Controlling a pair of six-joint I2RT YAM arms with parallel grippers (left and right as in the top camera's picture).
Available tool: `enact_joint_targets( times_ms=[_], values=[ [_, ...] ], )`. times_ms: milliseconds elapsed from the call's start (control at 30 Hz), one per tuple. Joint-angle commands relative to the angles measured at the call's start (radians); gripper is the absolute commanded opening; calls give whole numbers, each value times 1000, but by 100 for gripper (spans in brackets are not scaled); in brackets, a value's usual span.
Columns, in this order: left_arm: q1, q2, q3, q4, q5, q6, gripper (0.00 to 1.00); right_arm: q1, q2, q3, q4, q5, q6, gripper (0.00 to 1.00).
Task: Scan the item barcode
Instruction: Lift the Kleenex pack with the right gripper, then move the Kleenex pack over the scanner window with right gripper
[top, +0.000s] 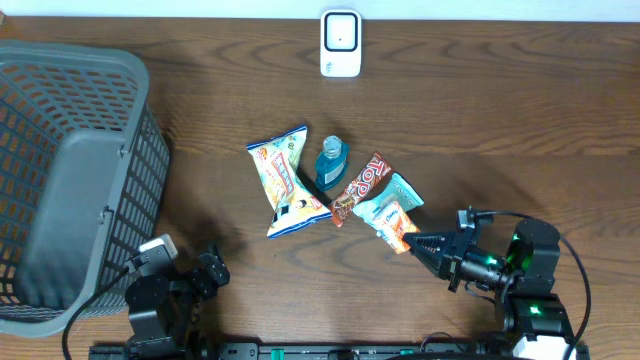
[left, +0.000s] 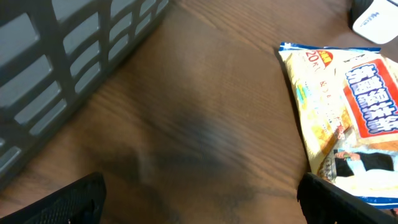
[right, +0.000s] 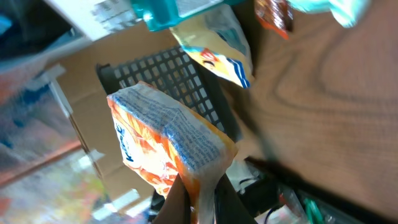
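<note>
Pincer on R arm (top: 416, 241) clamps corner of orange-and-white foil snack packet (top: 390, 210); white plastic scanner (top: 341, 43) well up-table; L pincer (top: 212, 270) wide, empty.

The yellow snack bag (left: 339, 118) shows "20" above blurred Chinese characters.

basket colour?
Grey basket, with open grid walls. It shows best in the overhead view.
</note>
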Motion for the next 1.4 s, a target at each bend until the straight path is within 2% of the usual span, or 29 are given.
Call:
enact_joint_targets(
  times_ms=[0,167,433,567,767,1000,1100,1200,1367],
  values=[
    [2,-7,9,-14,-5,8,98,1,-1,2,39,-17,-225,1],
    [2,-7,9,-29,-5,8,98,1,-1,2,71,35,-373,1],
    [2,-7,8,-29,-5,8,98,1,-1,2,115,322,-520,1],
    [2,-7,9,-29,-5,8,98,1,-1,2,247,428,-650,1],
    [2,-7,8,-29,-5,8,98,31,32,2,483,660,-655,1],
    [2,-7,9,-29,-5,8,98,144,277,3,823,799,-655,1],
    [2,-7,9,-29,-5,8,98,213,480,31,1013,840,-655,1],
    [2,-7,9,-29,-5,8,98,265,658,111,1097,841,-685,1],
    [2,-7,9,-29,-5,8,98,344,953,352,1104,904,-862,1]
  ],
)
